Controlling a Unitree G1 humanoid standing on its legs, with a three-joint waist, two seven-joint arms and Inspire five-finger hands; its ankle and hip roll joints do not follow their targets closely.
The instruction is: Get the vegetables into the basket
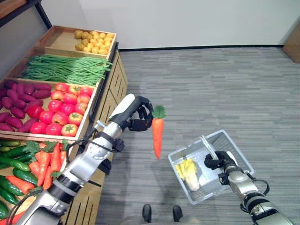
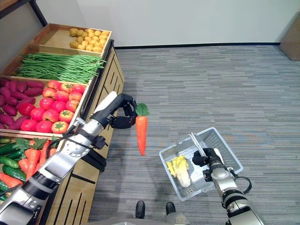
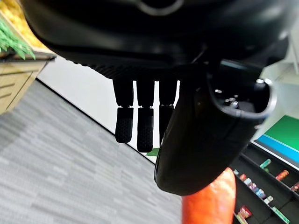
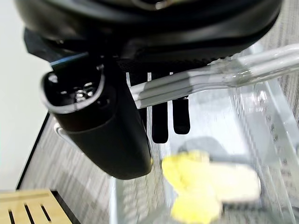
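Note:
An orange carrot [image 1: 157, 133] with a green top hangs point-down in the air over the carpet, between the produce stand and the basket. My left hand [image 1: 139, 116] is shut on its leafy end; the carrot's orange body [image 3: 210, 200] shows past the thumb in the left wrist view. To the right and lower, my right hand [image 1: 220, 161] is shut on the handle [image 4: 210, 77] of a clear plastic basket [image 1: 234, 145]. A pale yellow leafy cabbage [image 1: 188, 172] lies inside the basket.
A wooden produce stand [image 1: 110, 93] runs along the left, with crates of potatoes [image 1: 93, 41], green beans [image 1: 65, 69], tomatoes [image 1: 63, 108], purple sweet potatoes [image 1: 18, 101], cucumbers [image 1: 11, 159] and more carrots [image 1: 47, 164]. Grey carpet [image 1: 211, 89] stretches to the right.

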